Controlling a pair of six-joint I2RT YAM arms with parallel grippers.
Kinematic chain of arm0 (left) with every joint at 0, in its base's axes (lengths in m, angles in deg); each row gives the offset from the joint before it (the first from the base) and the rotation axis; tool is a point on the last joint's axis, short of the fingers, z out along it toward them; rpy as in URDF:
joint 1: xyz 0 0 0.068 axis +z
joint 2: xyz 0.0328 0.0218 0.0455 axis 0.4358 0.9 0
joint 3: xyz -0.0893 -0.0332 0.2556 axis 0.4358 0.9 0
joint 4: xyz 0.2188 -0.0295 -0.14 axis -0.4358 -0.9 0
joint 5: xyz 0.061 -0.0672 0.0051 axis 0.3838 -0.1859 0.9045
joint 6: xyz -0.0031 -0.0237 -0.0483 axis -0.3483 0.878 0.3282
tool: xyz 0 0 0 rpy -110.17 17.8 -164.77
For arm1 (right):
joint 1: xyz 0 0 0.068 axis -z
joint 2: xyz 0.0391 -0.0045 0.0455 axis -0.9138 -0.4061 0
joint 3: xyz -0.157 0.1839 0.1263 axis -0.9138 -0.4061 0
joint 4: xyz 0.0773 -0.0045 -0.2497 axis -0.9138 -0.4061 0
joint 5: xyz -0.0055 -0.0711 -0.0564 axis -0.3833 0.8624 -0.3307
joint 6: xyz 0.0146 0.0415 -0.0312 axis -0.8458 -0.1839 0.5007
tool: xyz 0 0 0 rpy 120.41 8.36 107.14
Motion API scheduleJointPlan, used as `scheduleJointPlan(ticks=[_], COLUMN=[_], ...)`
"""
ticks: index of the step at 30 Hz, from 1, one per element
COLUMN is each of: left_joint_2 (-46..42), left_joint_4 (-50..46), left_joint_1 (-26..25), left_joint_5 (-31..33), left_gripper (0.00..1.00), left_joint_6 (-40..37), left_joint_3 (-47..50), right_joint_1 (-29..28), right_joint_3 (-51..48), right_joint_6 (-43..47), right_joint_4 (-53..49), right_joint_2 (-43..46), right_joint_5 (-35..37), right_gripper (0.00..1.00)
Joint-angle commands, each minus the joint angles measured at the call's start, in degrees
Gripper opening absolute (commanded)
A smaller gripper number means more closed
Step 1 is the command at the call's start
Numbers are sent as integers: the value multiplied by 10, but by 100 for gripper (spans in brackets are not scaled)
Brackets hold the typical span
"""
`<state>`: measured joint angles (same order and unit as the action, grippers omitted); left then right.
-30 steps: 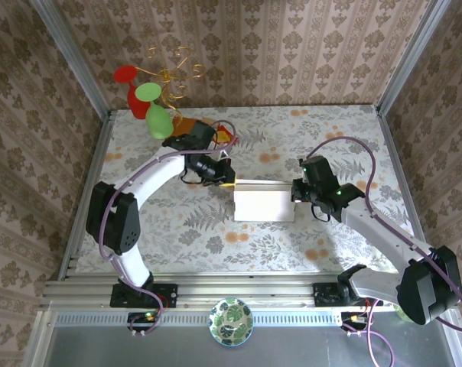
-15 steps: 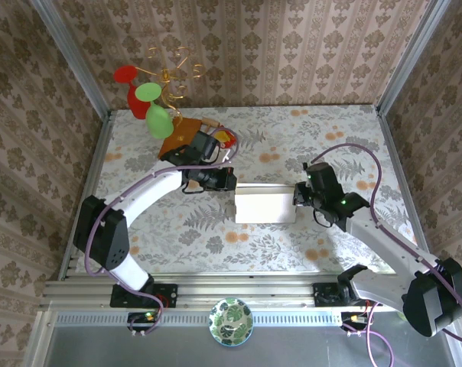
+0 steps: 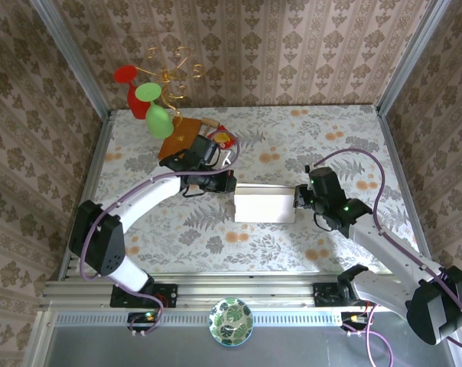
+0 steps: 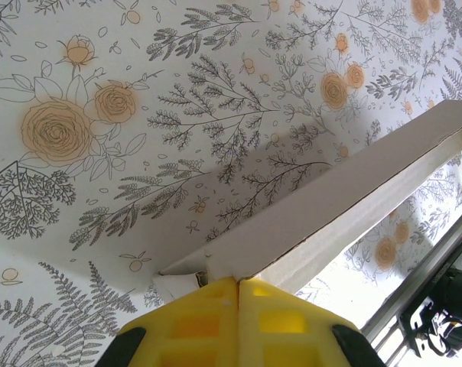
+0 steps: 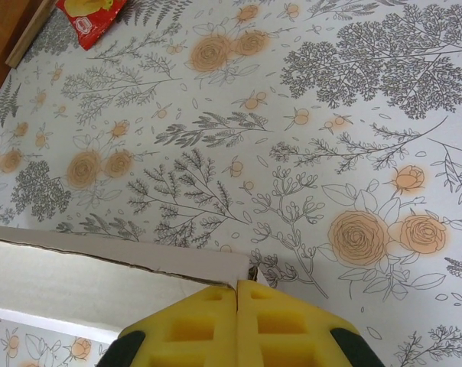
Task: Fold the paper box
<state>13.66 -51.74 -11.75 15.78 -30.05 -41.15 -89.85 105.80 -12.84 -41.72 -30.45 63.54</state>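
The worktop [image 3: 177,229] is covered with a pale floral print of orange roses and grey ferns. The off-white paper box [image 3: 264,205] is laid near its middle. A brown wooden board [image 3: 179,136] is set toward the far left corner, with a red snack packet [image 3: 225,138] just beside it. A wire ornament [image 3: 156,95] with red and green discs is seen behind the board.

left end effector [image 4: 237,284] closed, right end effector [image 5: 237,289] closed
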Motion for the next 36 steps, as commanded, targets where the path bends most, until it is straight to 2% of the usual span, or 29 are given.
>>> scheduleJointPlan(ticks=[1, 23, 36], left_joint_2=[-21, -22, -17], left_joint_4=[-1, -48, -82], left_joint_1=[-1, -7, -26], left_joint_5=[24, 72, 123], left_gripper=[0, 0, 0], left_joint_6=[-14, -58, -95], left_joint_3=[9, 2, -14], right_joint_1=[1, 0, 0], right_joint_3=[-12, -10, -11], right_joint_6=[-10, -12, -13], right_joint_4=[-4, -10, -12], right_joint_2=[11, 16, 16], right_joint_5=[14, 1, 1], right_gripper=[0, 0, 0])
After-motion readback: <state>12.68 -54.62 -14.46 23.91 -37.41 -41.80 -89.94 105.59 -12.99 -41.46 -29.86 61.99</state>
